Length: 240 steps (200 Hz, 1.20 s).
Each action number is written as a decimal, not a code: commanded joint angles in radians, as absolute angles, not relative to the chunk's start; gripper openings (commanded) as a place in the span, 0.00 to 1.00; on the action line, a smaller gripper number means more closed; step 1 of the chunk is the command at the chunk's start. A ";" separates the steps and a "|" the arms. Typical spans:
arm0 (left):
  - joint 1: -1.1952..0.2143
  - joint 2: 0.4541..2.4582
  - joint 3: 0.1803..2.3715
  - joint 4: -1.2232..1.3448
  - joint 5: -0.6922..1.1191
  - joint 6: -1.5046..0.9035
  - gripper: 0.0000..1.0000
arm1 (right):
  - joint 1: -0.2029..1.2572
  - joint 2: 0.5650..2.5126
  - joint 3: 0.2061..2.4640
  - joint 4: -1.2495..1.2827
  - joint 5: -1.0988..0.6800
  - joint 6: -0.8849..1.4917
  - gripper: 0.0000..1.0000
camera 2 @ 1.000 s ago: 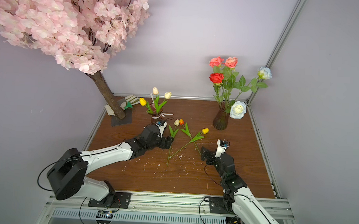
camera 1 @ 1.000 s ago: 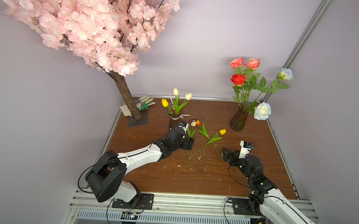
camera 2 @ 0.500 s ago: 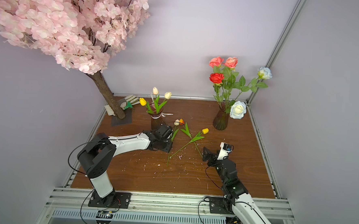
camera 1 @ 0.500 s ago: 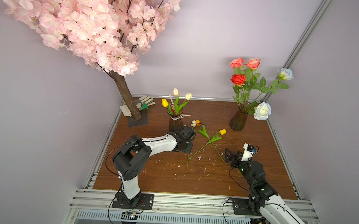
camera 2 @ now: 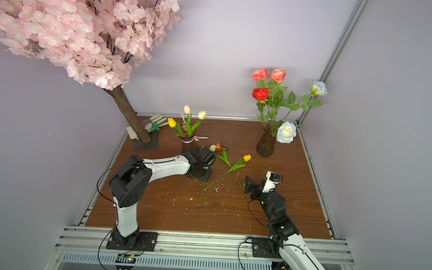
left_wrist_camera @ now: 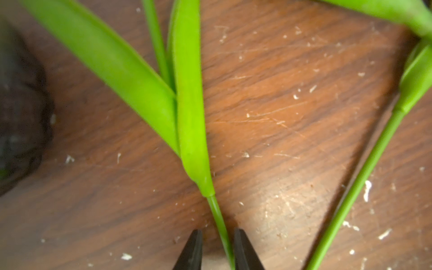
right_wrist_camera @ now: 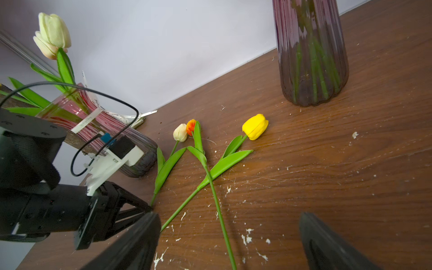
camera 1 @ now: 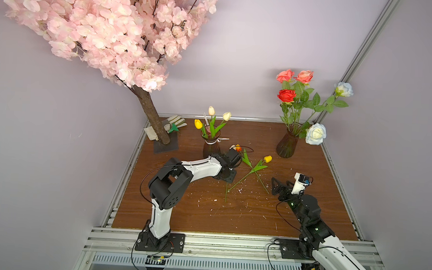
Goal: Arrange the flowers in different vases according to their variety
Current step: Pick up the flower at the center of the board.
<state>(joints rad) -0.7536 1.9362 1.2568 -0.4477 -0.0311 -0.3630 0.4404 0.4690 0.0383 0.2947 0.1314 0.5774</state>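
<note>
Three tulips lie on the wooden table: a cream tulip (right_wrist_camera: 180,132), an orange tulip (right_wrist_camera: 191,125) and a yellow tulip (right_wrist_camera: 254,126), their stems crossing. My left gripper (left_wrist_camera: 217,231) points down at the cream tulip's stem (left_wrist_camera: 218,217). Its jaws stand narrowly apart round the stem, which touches one finger with a gap at the other. In both top views it sits beside the ribboned vase (camera 1: 211,148), which holds three tulips. The other vase (camera 1: 287,144) holds several roses. My right gripper (right_wrist_camera: 228,217) hovers wide open and empty near the stem ends.
The pink blossom tree's trunk (camera 1: 152,117) rises from a dark base plate (camera 1: 166,145) at the back left, with gloves (camera 1: 175,122) behind it. White crumbs (camera 1: 240,190) dot the table. Walls and metal rails close in the back and sides.
The left arm's elbow has moved down and toward the back right while its gripper settled over the cream tulip's stem and its jaws narrowed. The right gripper barely moved, still open.
</note>
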 commanded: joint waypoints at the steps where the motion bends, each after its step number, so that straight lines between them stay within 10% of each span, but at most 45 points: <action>1: -0.767 2.003 1.261 -0.571 -0.040 -0.325 0.19 | 0.445 0.477 0.040 0.330 0.147 0.584 1.00; 45: -0.766 2.006 1.292 -0.578 -0.059 -0.316 0.00 | 0.445 0.481 0.037 0.333 0.147 0.586 1.00; 240: -0.767 1.298 1.126 0.016 -0.380 -0.115 0.00 | 0.444 0.502 0.023 0.377 0.149 0.578 1.00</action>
